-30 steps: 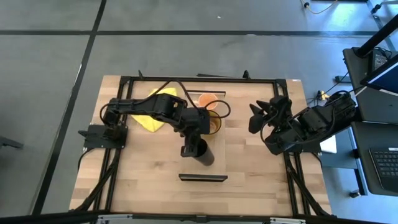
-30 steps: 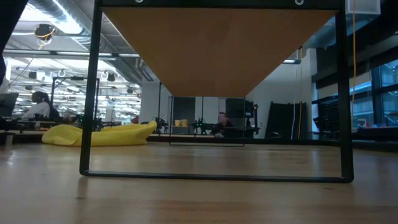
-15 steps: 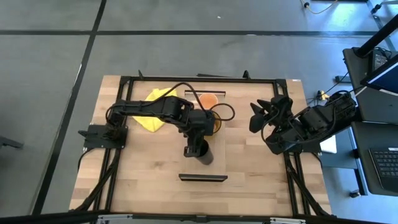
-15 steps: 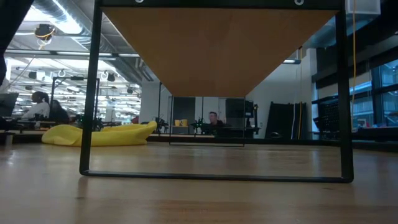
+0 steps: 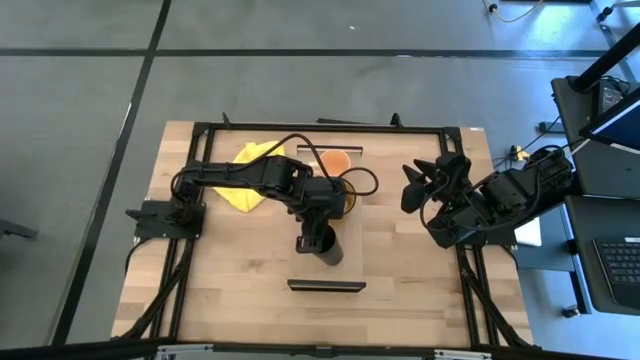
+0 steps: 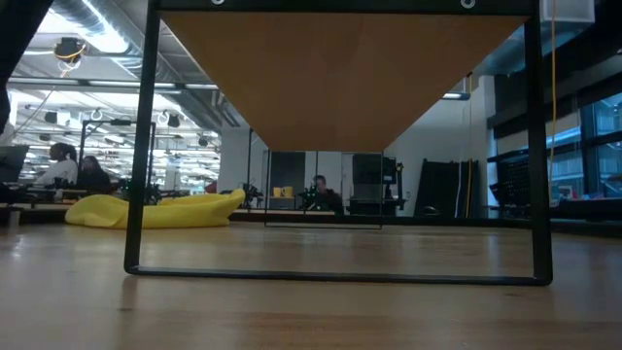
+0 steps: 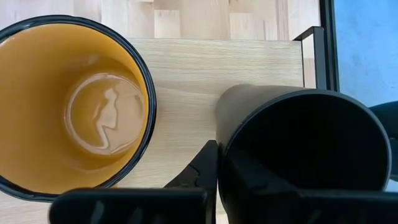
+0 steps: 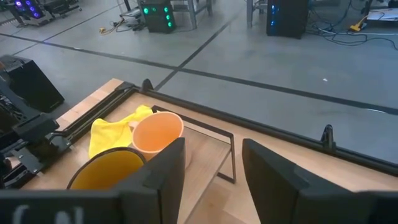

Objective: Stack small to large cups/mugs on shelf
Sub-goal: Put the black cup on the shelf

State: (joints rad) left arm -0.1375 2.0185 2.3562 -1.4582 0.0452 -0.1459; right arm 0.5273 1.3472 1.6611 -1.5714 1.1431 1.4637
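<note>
Since a second ago, left gripper (image 5: 316,241) has lowered slightly. Its fingers (image 7: 198,171) are clamped on the rim of the black cup (image 7: 305,149) (matte, cylindrical), which is held tilted over the light-wood board. Just beside it sits the amber mug (image 7: 68,106), glossy inside with a dark rim. Vessel count: three, one of each. One crumpled yellow cloth (image 5: 245,185) lies on the table (image 5: 200,290). Right gripper (image 5: 425,185) waits near the table's right edge, fingers apart.
</note>
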